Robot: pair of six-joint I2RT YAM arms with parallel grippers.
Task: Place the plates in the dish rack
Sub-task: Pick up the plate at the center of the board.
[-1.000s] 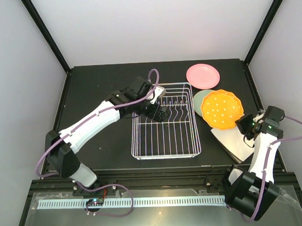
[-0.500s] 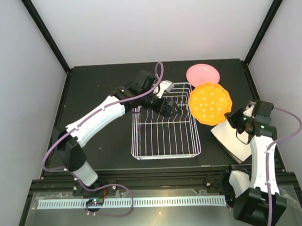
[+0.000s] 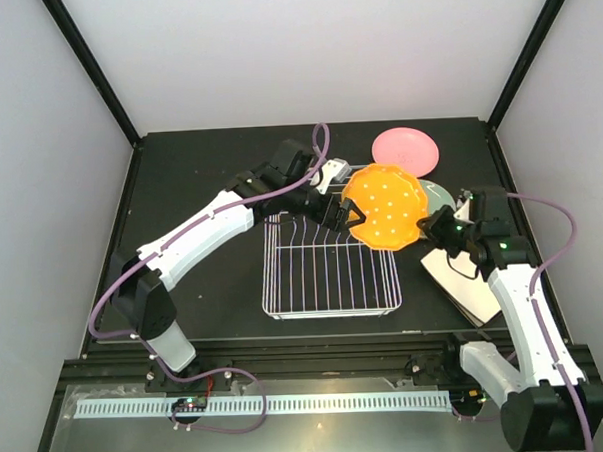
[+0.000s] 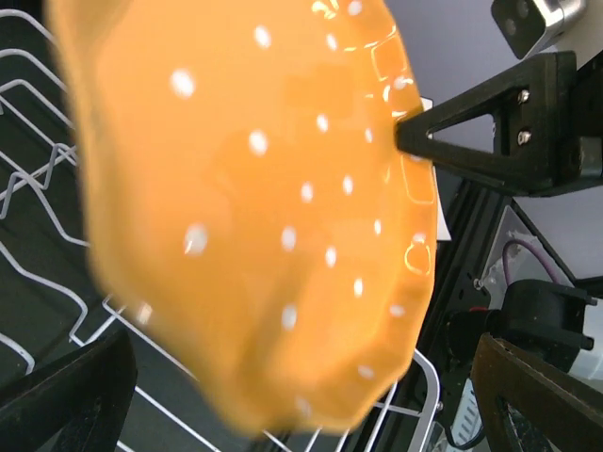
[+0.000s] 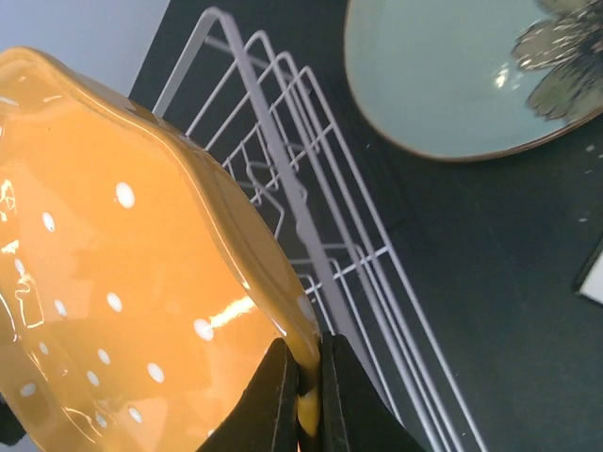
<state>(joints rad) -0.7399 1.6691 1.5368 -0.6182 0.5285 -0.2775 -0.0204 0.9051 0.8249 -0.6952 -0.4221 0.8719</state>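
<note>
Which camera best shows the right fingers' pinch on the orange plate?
Right wrist: both right fingers clamp the orange plate at its rim, close up. The top view shows the whole plate tilted over the dish rack, the pinch tiny. The left wrist view shows its blurred face with one dark finger at the edge.

Robot test cell in a lab, not a kitchen. Matte black bench was boxed by plain white panels and black frame posts. Cabled left arm and right arm stood bolted at its near edge, above a slotted metal rail.
</note>
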